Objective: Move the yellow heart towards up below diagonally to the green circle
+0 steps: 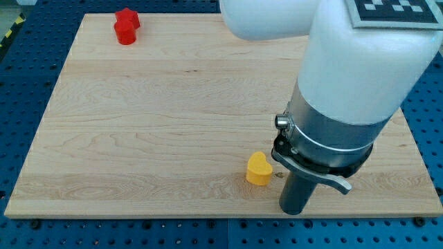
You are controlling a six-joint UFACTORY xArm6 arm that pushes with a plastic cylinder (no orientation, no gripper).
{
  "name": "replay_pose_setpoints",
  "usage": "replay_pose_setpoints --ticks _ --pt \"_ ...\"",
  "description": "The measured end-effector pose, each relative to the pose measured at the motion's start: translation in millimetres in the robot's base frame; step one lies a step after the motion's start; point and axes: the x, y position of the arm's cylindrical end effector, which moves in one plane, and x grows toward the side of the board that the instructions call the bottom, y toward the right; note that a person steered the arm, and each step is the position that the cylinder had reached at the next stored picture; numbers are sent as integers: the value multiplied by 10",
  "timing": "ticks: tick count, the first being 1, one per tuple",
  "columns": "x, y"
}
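Observation:
The yellow heart [259,169] lies on the wooden board [166,131], near the view's bottom edge and right of centre. My tip [293,210] is the lower end of the dark rod, just to the right of the heart and slightly below it, a small gap apart. No green circle shows in this view. The large white and grey arm body [346,90] covers the board's right part and hides whatever lies there.
A red block [126,26] sits at the board's top left corner area; it may be two red pieces touching, and the shape is hard to make out. A blue perforated table [21,90] surrounds the board.

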Motion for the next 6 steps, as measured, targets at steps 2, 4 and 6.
replay_pose_setpoints --ticks 2,4,6 --pt "-133 -173" --pt "-329 -270" --pt "-481 -548"
